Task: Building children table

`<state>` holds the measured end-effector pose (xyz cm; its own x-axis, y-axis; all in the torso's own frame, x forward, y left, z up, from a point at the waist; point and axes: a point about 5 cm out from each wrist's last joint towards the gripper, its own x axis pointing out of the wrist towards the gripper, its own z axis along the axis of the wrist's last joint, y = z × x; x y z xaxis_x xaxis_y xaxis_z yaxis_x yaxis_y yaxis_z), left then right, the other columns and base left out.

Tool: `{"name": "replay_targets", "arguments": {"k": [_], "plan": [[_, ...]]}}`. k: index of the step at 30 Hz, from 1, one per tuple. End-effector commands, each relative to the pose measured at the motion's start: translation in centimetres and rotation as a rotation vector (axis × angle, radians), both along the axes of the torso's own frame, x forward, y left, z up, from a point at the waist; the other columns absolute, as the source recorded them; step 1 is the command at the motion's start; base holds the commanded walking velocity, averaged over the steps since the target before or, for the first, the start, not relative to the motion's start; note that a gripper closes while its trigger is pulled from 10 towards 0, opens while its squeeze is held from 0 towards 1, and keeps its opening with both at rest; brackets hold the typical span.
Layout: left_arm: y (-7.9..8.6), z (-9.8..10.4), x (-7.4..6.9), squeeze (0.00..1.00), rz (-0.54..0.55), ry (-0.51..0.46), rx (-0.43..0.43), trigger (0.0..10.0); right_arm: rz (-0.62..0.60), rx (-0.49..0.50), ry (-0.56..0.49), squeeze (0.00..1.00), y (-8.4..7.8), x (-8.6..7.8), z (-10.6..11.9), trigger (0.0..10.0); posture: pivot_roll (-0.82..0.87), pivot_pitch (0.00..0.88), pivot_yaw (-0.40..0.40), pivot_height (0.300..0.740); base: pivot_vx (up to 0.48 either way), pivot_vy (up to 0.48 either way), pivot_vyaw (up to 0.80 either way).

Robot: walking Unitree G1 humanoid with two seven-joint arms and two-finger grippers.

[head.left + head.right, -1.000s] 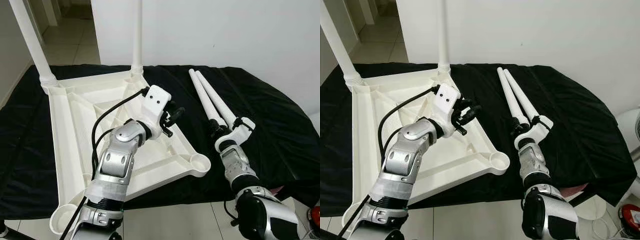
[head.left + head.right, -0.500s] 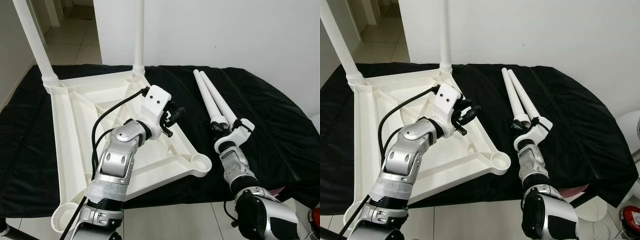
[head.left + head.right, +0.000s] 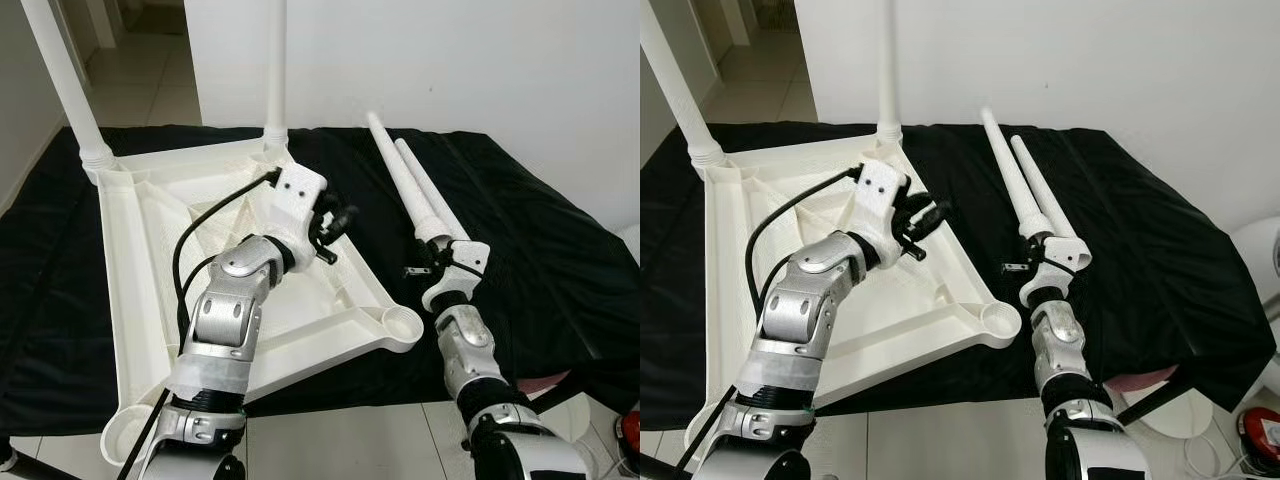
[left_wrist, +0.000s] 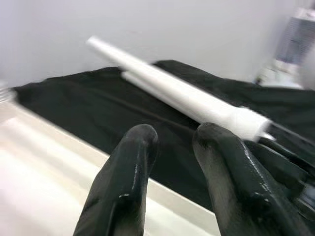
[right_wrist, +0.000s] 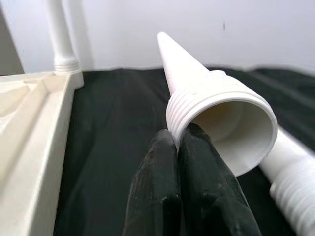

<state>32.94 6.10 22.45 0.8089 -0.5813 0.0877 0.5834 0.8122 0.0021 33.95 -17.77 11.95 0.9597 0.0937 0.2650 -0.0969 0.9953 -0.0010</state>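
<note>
in the left eye view, the upturned white tabletop (image 3: 140, 230) lay on the black-draped counter (image 3: 560, 230), two legs already standing in its far corners and the near corner socket (image 3: 402, 327) unfilled. the right pincer (image 3: 424, 268) was at the threaded end of one loose leg (image 3: 395, 170), whose far tip angled up off the cloth; the second loose leg (image 3: 428, 195) lay flat just beside it. the left pincer (image 3: 335, 222) hovered over the tabletop's right rim, holding nothing.

in the right eye view the lifted leg (image 3: 1005, 180) ran to the left of its neighbour, well apart from the empty socket (image 3: 997, 325).

the left wrist view showed its fingers (image 4: 128, 182) slightly parted, with nothing between them.

the right wrist view showed the two fingers (image 5: 162, 196) pressed together right under the leg's ribbed, hollow mouth (image 5: 224, 118); whether they actually pinched the rim could not be told.

the leg looked like light, stiff, smooth plastic, likely slippery; a hold just above the threads seemed best, leaving them free for screwing in.
</note>
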Motion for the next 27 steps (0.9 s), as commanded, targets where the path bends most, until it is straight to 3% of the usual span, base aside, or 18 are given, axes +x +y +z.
{"name": "replay_targets", "arguments": {"k": [1,7,14,15,16,17,18,19,25,27], "plan": [[-0.1,-0.3,0.3,0.0,0.002,0.037,-0.013,10.0,-0.002,-0.031,-0.041,0.0,-0.1,-0.2,0.5,10.0,-0.02,0.0,-0.071,0.74,0.0,0.0,0.0],[-0.1,-0.3,0.4,0.0,-0.029,0.081,-0.048,10.0,0.002,-0.091,-0.098,0.0,0.6,-1.0,0.7,10.0,-0.02,0.0,-0.067,0.74,0.0,0.0,0.0],[-0.2,-0.5,1.3,0.0,-0.115,0.206,-0.118,10.0,0.012,-0.194,-0.21,0.0,2.0,-3.3,1.1,10.0,-0.04,0.0,-0.047,0.74,0.0,0.0,0.0],[-0.3,-0.6,1.4,0.08,-0.132,0.227,-0.129,10.0,0.011,-0.209,-0.228,0.0,2.1,-3.6,1.2,10.0,-0.04,0.0,-0.047,0.74,0.0,0.0,0.0],[-0.3,-0.6,1.4,0.08,-0.132,0.227,-0.129,10.0,0.011,-0.209,-0.228,0.0,2.1,-3.6,1.2,10.0,-0.04,0.0,-0.047,0.74,0.0,0.0,0.0],[-0.3,-0.3,1.6,0.31,-0.149,0.241,-0.158,10.0,0.028,-0.228,-0.246,0.0,2.5,-4.0,1.4,10.0,-0.04,0.0,-0.042,0.74,0.0,0.0,0.0],[-0.3,-0.1,1.8,1.0,-0.166,0.26,-0.191,10.0,0.042,-0.238,-0.252,0.0,2.9,-4.3,1.3,10.0,-0.05,0.0,-0.038,0.74,0.0,0.0,0.0],[-0.3,0.1,2.1,1.0,-0.188,0.294,-0.238,10.0,0.058,-0.253,-0.257,0.0,3.2,-4.8,1.3,10.0,-0.05,0.0,-0.035,0.74,0.0,0.0,0.0],[-0.4,0.3,3.0,1.0,-0.193,0.378,-0.309,10.0,0.087,-0.264,-0.256,0.0,3.8,-5.6,1.0,10.0,-0.05,0.0,-0.033,0.74,0.0,0.0,0.0],[-0.6,0.6,3.6,1.0,-0.197,0.44,-0.377,10.0,0.096,-0.268,-0.249,0.0,4.1,-6.0,0.9,10.0,-0.06,0.0,-0.033,0.74,0.0,0.0,0.0]]}}
